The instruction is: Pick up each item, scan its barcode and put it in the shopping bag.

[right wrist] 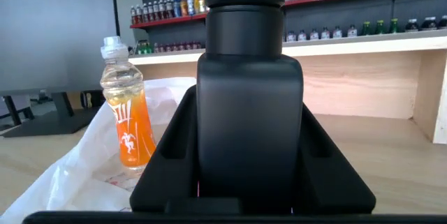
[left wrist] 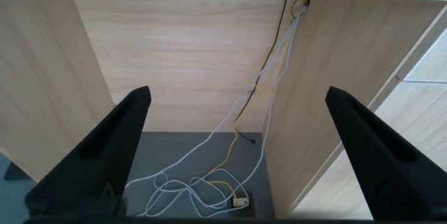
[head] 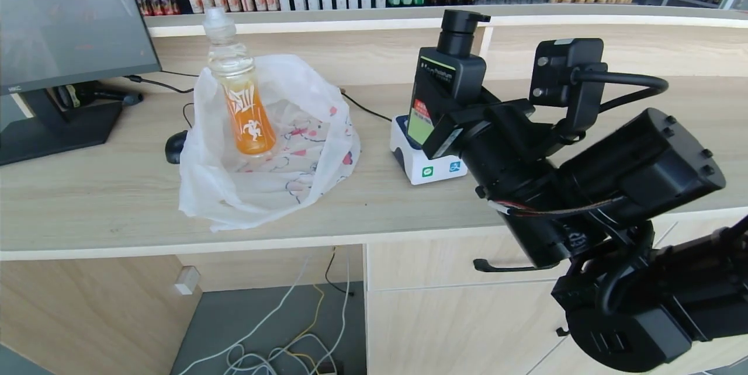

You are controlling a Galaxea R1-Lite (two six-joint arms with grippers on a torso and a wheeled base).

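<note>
The desk (head: 117, 200) is pale wood-grain board, smooth and matt. The shopping bag (head: 327, 147) is thin, crinkled plastic, milky and half see-through, with a soft sheen. The drink bottle (head: 242, 100) is clear glossy plastic with a cloudy whitish cap. The black bottle (head: 450, 77) is smooth matt plastic with a slightly shiny label. The right gripper (head: 467, 121) around it is matt black plastic too. The scanner (head: 426, 167) has a glossy white plastic shell.

We are gripping a black pump bottle (head: 447, 80) in our right jaws; the scanner (head: 429, 172) is sitting just beside them.
</note>
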